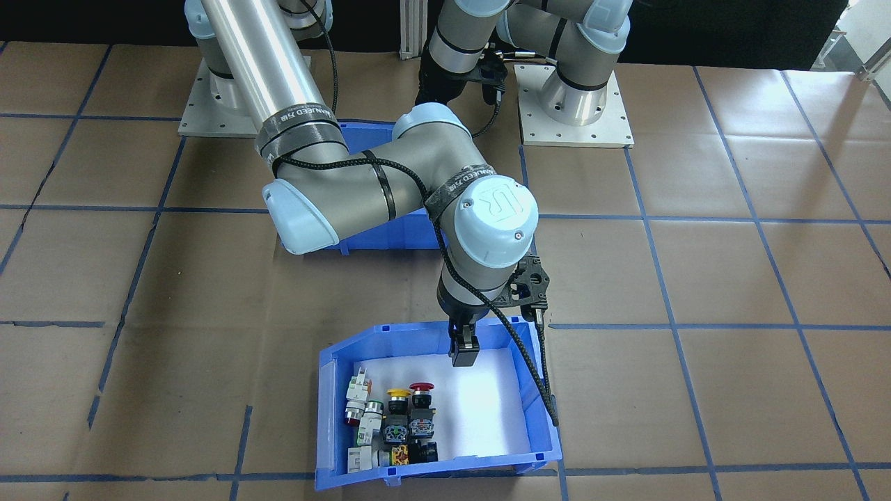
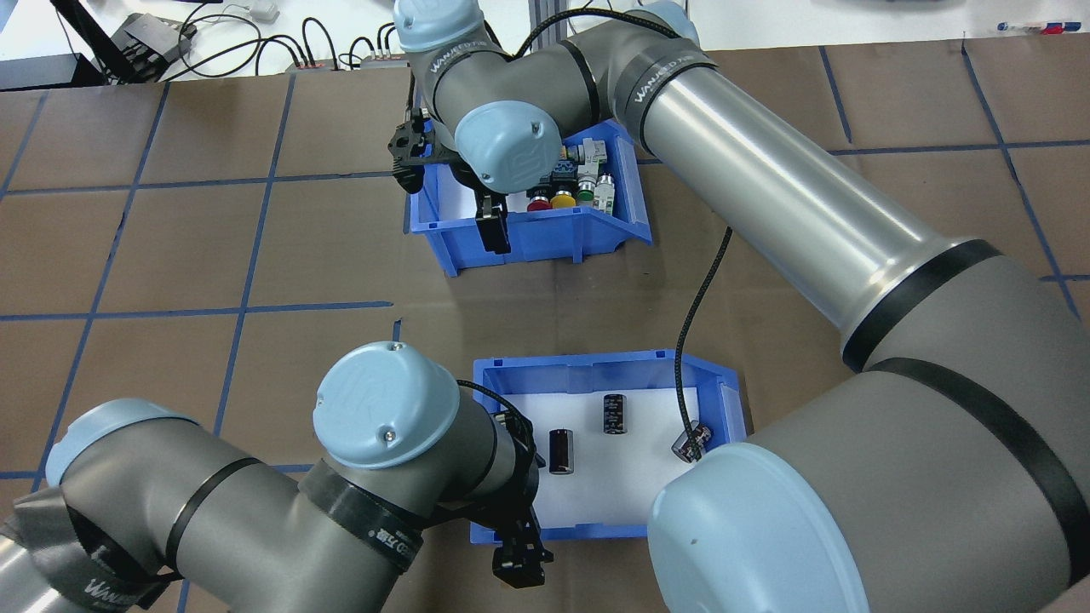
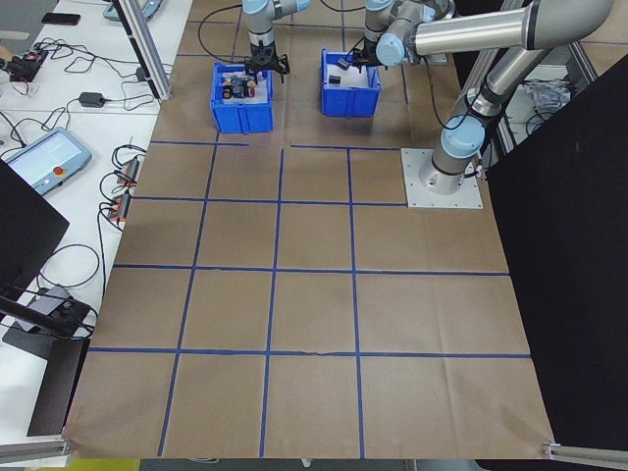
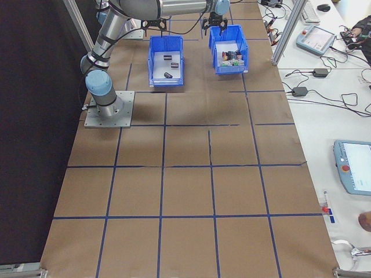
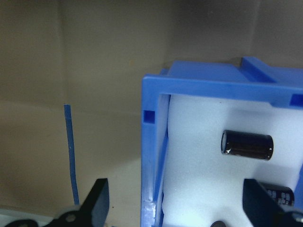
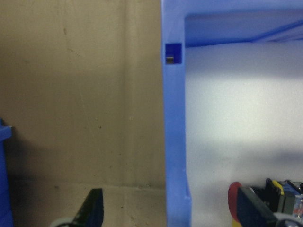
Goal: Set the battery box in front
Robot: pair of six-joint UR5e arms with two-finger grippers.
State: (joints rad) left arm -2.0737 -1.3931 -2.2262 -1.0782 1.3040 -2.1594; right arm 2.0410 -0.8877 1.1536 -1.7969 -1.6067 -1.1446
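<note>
Two blue bins on the brown-paper table [image 2: 170, 255]; one robot arm at each. The battery box [image 2: 596, 368] sits nearer the robot's base, white foam inside, 3 dark cylindrical cells [image 2: 560, 450] lying apart on the liner. The switch bin [image 1: 334, 390] sits farther out toward the operators' side, holding a cluster of push-button switches [image 1: 393, 424]; exact count can't be told, red, yellow & green caps visible.

Left gripper [image 5: 175, 208] is at the battery box's left wall; fingers spread wide, one outside the wall over the paper, one inside over the foam; wall runs between them, nothing pinched. Right gripper [image 6: 168, 208] is at the switch bin's wall in the same way; jaws apart, one finger outside, one inside near a red cap; not clamped on it. Whether either finger touches plastic can't be told.

Blue tape lines [image 2: 255, 213] grid the table; the bins are well apart, a strip of bare paper between them.
</note>
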